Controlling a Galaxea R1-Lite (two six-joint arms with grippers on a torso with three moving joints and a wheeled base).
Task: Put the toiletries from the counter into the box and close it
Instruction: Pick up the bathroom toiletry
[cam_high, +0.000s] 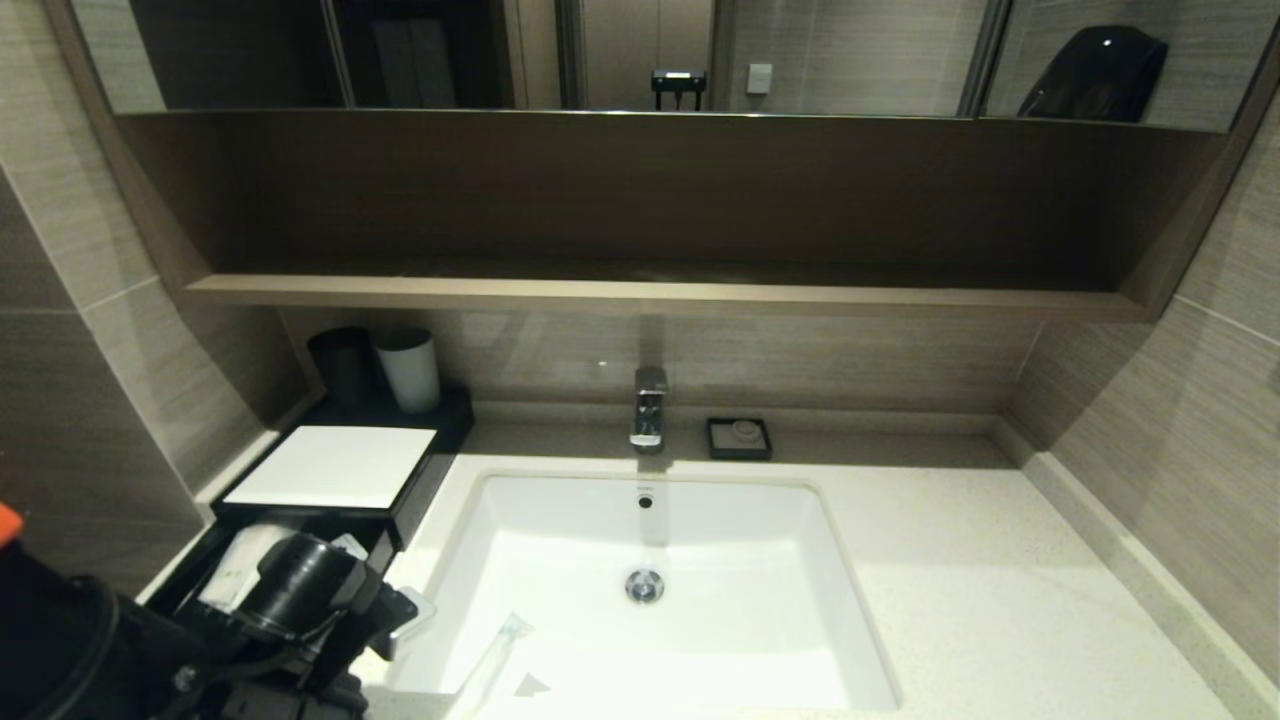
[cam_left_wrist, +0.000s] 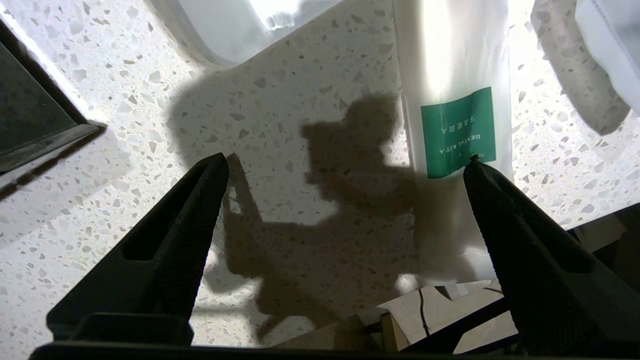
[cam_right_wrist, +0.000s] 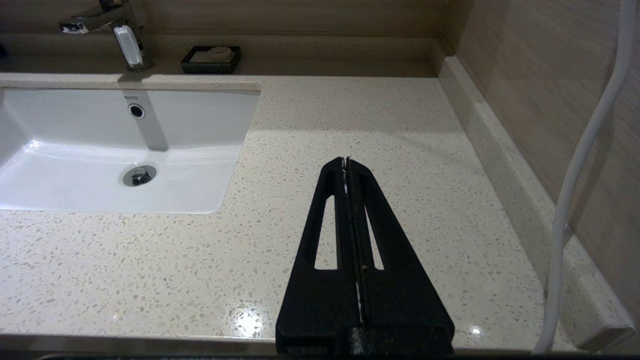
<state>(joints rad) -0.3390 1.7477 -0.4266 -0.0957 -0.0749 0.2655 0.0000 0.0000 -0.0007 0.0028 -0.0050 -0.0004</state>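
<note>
My left gripper (cam_left_wrist: 346, 159) is open and empty, just above the speckled counter (cam_left_wrist: 280, 125) at the sink's front left corner. A clear packet with a teal-green label (cam_left_wrist: 457, 132) lies on the counter beside one of its fingers (cam_left_wrist: 505, 225), not between the jaws. In the head view the left arm (cam_high: 300, 590) covers part of the black box's pulled-out drawer (cam_high: 185, 590), which holds pale packets (cam_high: 235, 565). The box's white top (cam_high: 330, 465) is behind it. A long clear packet (cam_high: 495, 650) lies at the sink's front left rim. My right gripper (cam_right_wrist: 346, 160) is shut and empty over the counter right of the sink.
A black cup (cam_high: 342, 365) and a white cup (cam_high: 408, 370) stand behind the box. The faucet (cam_high: 648, 408) and a small black soap dish (cam_high: 739, 438) are at the back. The white sink basin (cam_high: 660, 590) fills the middle. A wooden shelf (cam_high: 650, 292) hangs above.
</note>
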